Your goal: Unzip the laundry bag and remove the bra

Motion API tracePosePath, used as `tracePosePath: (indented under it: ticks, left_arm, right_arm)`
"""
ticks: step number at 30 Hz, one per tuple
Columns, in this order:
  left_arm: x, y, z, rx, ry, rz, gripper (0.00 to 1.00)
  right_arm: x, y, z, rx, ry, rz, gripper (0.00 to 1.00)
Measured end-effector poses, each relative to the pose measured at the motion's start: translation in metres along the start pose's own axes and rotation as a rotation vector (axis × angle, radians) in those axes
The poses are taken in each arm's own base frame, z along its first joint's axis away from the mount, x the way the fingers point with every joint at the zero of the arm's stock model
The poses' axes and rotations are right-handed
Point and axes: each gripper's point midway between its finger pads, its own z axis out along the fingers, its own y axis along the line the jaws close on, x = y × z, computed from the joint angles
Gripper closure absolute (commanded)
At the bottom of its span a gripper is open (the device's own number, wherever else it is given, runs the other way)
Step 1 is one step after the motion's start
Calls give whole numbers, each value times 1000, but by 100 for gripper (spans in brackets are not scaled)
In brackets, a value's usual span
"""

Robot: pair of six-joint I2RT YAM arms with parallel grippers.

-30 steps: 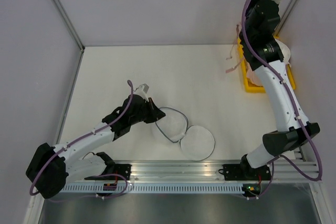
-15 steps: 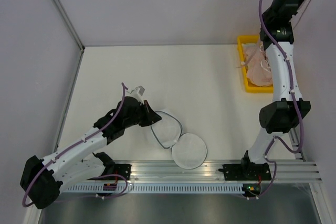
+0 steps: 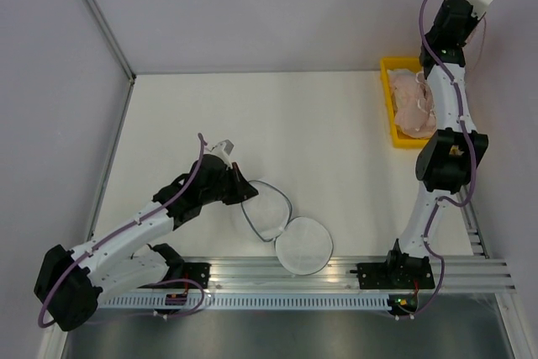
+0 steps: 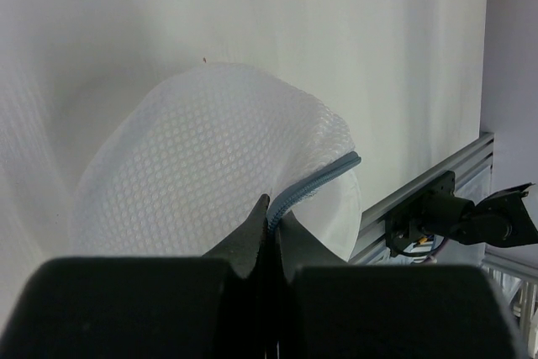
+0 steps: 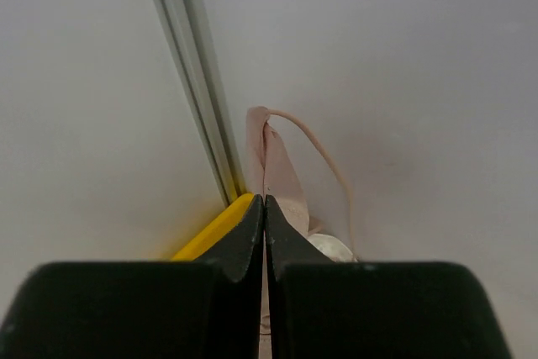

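Overhead, the left arm (image 3: 134, 229) lies low and stretched across the table (image 3: 252, 115), with its claw (image 3: 243, 190) at the left rim of the laundry bag (image 3: 271, 209). The right arm (image 3: 445, 161) stands nearly straight up along the right wall, its wrist high above the yellow bin (image 3: 389, 115) in the far right corner.

The bag lies opened into two round mesh halves that touch. The nearer half lies partly over the rail (image 3: 336, 273) at the table's front edge. The bag is well apart from the left wall and from the bin.

Only the left wrist view shows the grip. The claw's fingers are pressed together on the bag's zipper edge (image 4: 324, 176), and the mesh stands up behind it in a dome.

In the right wrist view, the right claw (image 5: 266, 201) is closed on a fold of pink fabric with a thin strap. This is probably the bra (image 5: 272, 164), though only a little of it shows. The bin's corner is below the claw and a frame post (image 5: 189, 73) runs close beside it. From above, pale pink garments (image 3: 412, 102) are heaped in the bin.
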Motion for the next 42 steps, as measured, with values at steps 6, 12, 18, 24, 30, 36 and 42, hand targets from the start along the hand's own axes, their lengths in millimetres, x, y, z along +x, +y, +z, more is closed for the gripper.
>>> tracePosePath:
  ticks: [6, 12, 18, 24, 30, 36, 42]
  left_arm:
    - [0, 1, 3, -9, 8, -1, 98]
    - [2, 2, 6, -14, 19, -5, 98]
    - [0, -2, 7, 2, 10, -10, 98]
    - [-3, -6, 3, 26, -12, -11, 98]
    - [-10, -15, -5, 78, -58, -12, 98]
    - [-11, -16, -7, 111, -89, -25, 98]
    - [-11, -14, -15, 124, -123, -41, 98]
  right_arm:
    - [32, 23, 4, -96, 63, -17, 100]
    - [81, 43, 4, -163, 164, -46, 95]
    - [158, 61, 4, -157, 351, -99, 29]
    - [186, 51, -18, -137, 466, -143, 2]
    - [119, 51, -63, -276, 452, -43, 2]
    - [-33, 54, -175, -487, 269, 132, 2]
    - [-41, 59, -351, -824, 308, 175, 2]
